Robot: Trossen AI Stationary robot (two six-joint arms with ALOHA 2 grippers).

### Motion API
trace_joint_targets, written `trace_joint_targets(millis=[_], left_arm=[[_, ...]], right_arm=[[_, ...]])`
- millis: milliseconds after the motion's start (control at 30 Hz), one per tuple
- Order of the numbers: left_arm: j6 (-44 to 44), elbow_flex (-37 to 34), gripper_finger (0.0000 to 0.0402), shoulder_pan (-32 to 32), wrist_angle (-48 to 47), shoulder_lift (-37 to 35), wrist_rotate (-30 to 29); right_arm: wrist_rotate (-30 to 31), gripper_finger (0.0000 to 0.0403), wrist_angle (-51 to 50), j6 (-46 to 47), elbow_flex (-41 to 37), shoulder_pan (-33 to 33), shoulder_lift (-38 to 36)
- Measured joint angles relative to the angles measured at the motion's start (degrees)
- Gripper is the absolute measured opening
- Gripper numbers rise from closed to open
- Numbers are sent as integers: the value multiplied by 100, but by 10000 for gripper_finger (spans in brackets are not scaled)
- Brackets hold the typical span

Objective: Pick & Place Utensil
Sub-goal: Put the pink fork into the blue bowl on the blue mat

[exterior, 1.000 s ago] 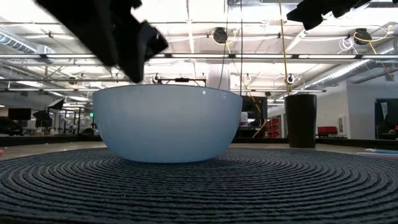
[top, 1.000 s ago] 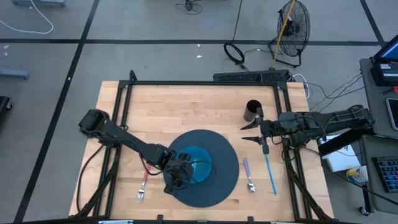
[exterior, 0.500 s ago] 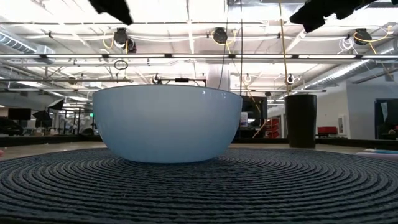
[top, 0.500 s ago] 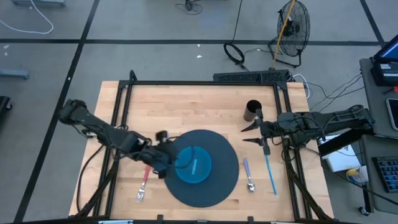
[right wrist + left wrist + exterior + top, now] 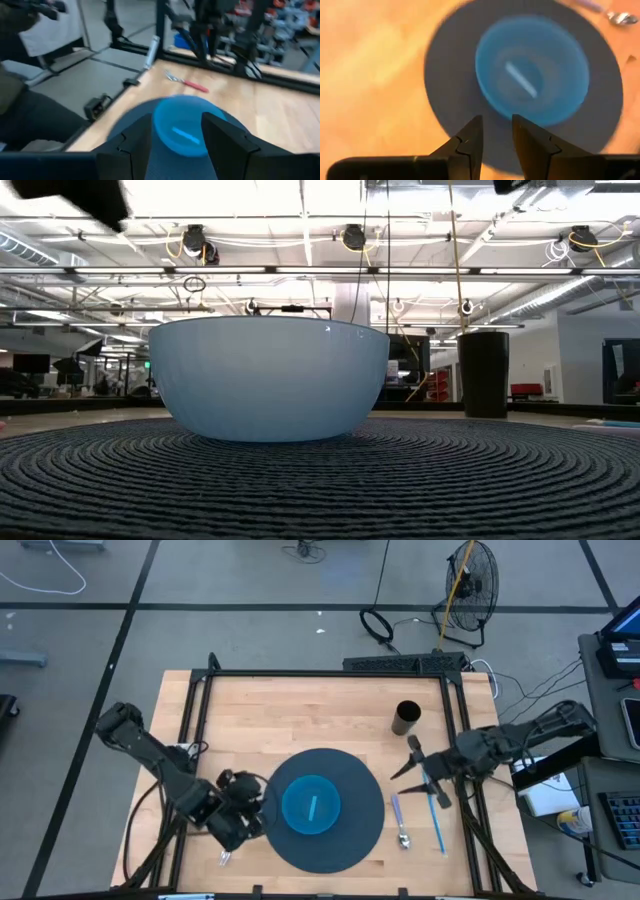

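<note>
Two arms work the counter, and one utensil already lies in the blue bowl, which sits at the middle of the dark round mat. The left gripper hangs just beside the mat's left edge, over the red-handled fork, fingers a little apart and empty. The right gripper hovers open over the mat's right edge, close to the spoon and the blue-handled utensil lying on the wood. The likely step is the next pick: it should come straight down over a handle's middle, fingers straddling it across its length, and close only once low enough to catch the thin shaft. The black cup stands behind, its contents not visible.
</note>
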Motion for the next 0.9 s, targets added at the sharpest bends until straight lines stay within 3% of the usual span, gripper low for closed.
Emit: trace_joint_targets(millis=[200, 333, 600, 900], left_arm=[[-1730, 0, 98, -51, -664, 552, 1458], [-2275, -2, 91, -47, -1049, 839, 2284], [-2306, -2, 96, -30, -1472, 1266, 2426], [-2085, -76, 154, 23, -1524, 1322, 2507]], right_arm=[[312, 165, -10, -289, 1, 375, 114], [311, 165, -47, -395, -1, 421, 198], [299, 165, -66, -397, -1, 421, 201], [297, 165, -64, -333, -1, 421, 201]])
